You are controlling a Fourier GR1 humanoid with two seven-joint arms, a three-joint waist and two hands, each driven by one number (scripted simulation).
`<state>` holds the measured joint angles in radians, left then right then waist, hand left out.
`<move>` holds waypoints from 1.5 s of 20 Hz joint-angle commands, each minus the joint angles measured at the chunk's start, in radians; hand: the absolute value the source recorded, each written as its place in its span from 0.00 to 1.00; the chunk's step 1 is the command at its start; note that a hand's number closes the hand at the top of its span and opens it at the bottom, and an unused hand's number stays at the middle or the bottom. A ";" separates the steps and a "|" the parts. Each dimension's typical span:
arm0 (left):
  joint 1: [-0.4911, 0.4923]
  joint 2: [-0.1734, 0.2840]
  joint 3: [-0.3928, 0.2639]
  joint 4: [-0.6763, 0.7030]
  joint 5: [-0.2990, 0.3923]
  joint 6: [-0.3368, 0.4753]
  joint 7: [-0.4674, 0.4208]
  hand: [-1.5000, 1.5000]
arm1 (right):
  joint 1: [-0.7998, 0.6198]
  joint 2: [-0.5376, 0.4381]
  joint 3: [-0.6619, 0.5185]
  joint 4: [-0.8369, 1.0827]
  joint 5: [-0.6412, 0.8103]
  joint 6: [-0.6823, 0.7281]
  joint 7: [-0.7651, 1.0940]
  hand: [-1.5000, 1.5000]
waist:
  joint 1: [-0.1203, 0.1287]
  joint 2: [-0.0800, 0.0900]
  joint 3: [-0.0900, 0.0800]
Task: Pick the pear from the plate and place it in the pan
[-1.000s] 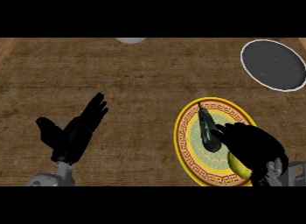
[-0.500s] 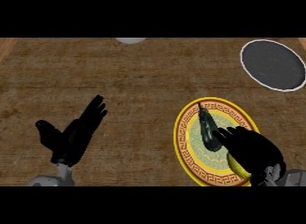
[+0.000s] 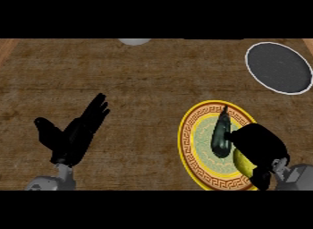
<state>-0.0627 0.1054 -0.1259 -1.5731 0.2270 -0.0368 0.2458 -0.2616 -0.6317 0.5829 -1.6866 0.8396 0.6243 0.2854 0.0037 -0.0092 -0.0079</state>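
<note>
step: grasp pear | pear [image 3: 242, 162] on the plate [image 3: 199, 134], mostly hidden under right hand [image 3: 255, 143], only a yellow edge showing | right hand curled over pear, thumb down beside it at plate's near right edge | left hand [image 3: 77, 132] resting with straight fingers on tabletop [image 3: 139, 80] | advice: close round the pear before lifting, then carry up-right to pan [image 3: 278, 67], well apart

Lighting: dim, even, source not discernible; counter [image 3: 152, 80] dull brown, no glare; black hands read as flat silhouettes; shadows faint; edges undistorted.
</note>
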 commanded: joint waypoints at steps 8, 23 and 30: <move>0.005 -0.018 0.011 0.014 -0.027 0.007 -0.023 0.50 | 0.158 -0.127 -0.065 0.025 0.108 -0.327 -0.340 1.00 | -0.019 0.007 0.009; 0.038 0.013 0.043 -0.012 0.004 -0.023 -0.007 0.50 | 0.366 -0.121 -0.610 -0.091 -0.502 -0.610 -0.714 1.00 | -0.029 0.004 0.008; 0.009 -0.014 0.012 -0.027 0.011 -0.035 0.026 0.50 | 0.266 -0.139 -0.767 0.107 -0.800 -0.388 -0.723 1.00 | 0.002 0.011 0.008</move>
<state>-0.0377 0.0917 -0.1065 -1.5752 0.2159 -0.0509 0.2353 0.0669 -0.7678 -0.1095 -1.6926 0.1647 0.1512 -0.4311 -0.0132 -0.0021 0.0001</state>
